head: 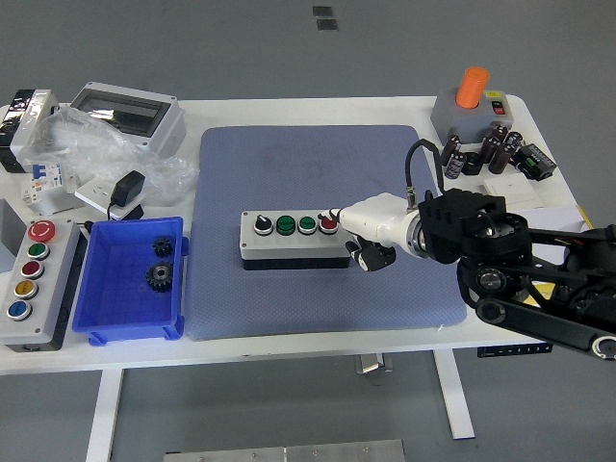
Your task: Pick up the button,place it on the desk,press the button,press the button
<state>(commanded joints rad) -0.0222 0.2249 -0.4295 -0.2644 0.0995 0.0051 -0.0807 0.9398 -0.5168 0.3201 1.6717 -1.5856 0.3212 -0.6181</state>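
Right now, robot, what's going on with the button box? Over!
Right hand at the button box, a fingertip on its red button. Left hand not in view. Box flat on blue mat. Nothing in the way.

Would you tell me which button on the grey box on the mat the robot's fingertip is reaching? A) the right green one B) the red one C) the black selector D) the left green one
B: the right hand's fingertip sits at the red button, at the box's right end.
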